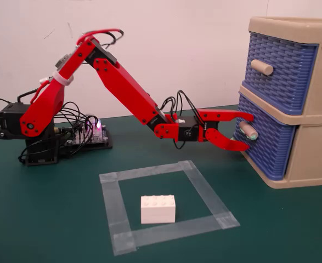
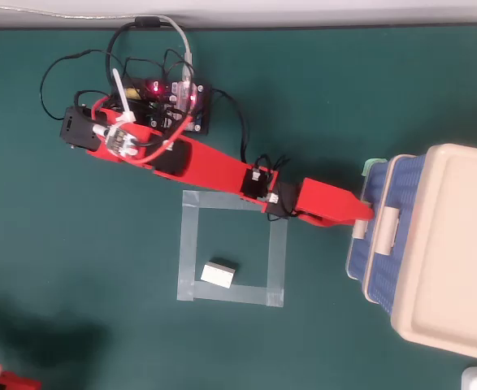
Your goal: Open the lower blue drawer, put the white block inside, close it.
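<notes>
The lower blue drawer (image 1: pixel 267 141) sits shut in the beige cabinet (image 1: pixel 314 159) at the right of the fixed view; its green-tipped knob (image 1: pixel 247 130) points left. My red gripper (image 1: pixel 248 131) is open, one jaw above the knob and one below it, with the tips at the drawer front. In the overhead view the gripper (image 2: pixel 362 215) reaches the cabinet's left face (image 2: pixel 366 244). The white block (image 1: pixel 158 209) lies on the green mat inside a taped square (image 1: pixel 169 205), well below and left of the gripper; it also shows in the overhead view (image 2: pixel 219 275).
The upper blue drawer (image 1: pixel 281 68) with a plain beige knob (image 1: pixel 261 67) is shut above. The arm's base and electronics board (image 1: pixel 86 134) stand at the left. In the overhead view a fingertip and a red object (image 2: pixel 2 380) show at the bottom left corner.
</notes>
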